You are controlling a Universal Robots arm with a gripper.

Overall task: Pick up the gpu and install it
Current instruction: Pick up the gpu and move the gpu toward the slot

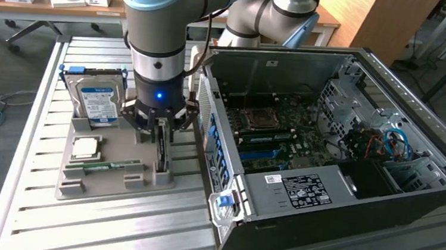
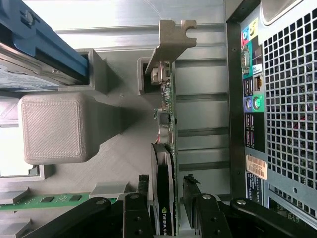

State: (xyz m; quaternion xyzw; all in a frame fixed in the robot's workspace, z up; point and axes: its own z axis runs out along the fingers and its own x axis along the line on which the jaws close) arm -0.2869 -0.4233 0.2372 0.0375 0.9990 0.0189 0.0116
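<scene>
The metal table [image 1: 103, 230] has long slats. A grey holder [image 1: 98, 188] sits on it, with an open computer [image 1: 303, 227] at its 3 o'clock.

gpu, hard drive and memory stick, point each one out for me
gpu [image 2: 165, 116]: wrist view, on the bare circuit board edge
hard drive [image 1: 97, 104]: exterior view, on its blue label
memory stick [image 1: 114, 165]: exterior view, middle of the green strip

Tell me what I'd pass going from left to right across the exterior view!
hard drive → gpu, standing on edge in the grey holder with the gripper over it → computer case, its side open.
</scene>
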